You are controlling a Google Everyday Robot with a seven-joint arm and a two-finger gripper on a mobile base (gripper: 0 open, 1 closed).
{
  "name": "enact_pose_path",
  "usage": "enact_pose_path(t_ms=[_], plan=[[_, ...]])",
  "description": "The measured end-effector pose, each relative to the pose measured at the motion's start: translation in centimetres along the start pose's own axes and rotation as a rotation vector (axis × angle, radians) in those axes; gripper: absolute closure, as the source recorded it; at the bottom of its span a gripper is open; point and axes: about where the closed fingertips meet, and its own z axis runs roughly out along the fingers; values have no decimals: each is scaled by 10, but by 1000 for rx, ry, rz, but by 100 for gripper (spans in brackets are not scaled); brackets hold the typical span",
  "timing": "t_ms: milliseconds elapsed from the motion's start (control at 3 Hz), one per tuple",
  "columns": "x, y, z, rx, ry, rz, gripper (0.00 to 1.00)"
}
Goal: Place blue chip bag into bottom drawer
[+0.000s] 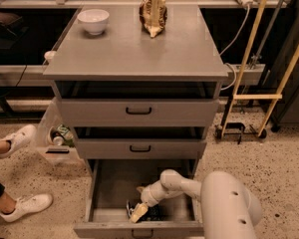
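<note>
Gripper [138, 214] low in open bottom drawer [112, 183]

It rests near the drawer's front wall, against the blue chip bag [154, 212] on the drawer floor; it is open and does not grip the bag. White bowl [93, 20] sits at the counter's [139, 54] back left corner

1. The bottom drawer [109, 183] stands pulled open.
2. The gripper [138, 213] is inside, near the drawer's front edge, at the blue chip bag [157, 212].
3. A white bowl [93, 20] sits at the cabinet top's [139, 54] back left corner.

Claw [138, 213] over half-hidden blue chip bag [152, 212]
</note>
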Motion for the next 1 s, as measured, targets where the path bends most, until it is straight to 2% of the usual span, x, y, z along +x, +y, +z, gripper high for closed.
enact_pose_path(t_ms=[333,667,1000], plan=[[-16,9,-15,46,-8,-7,0],[-37,1,-84,217,-22,-9,0],[-14,-13,-198,467,41,-19,0]])
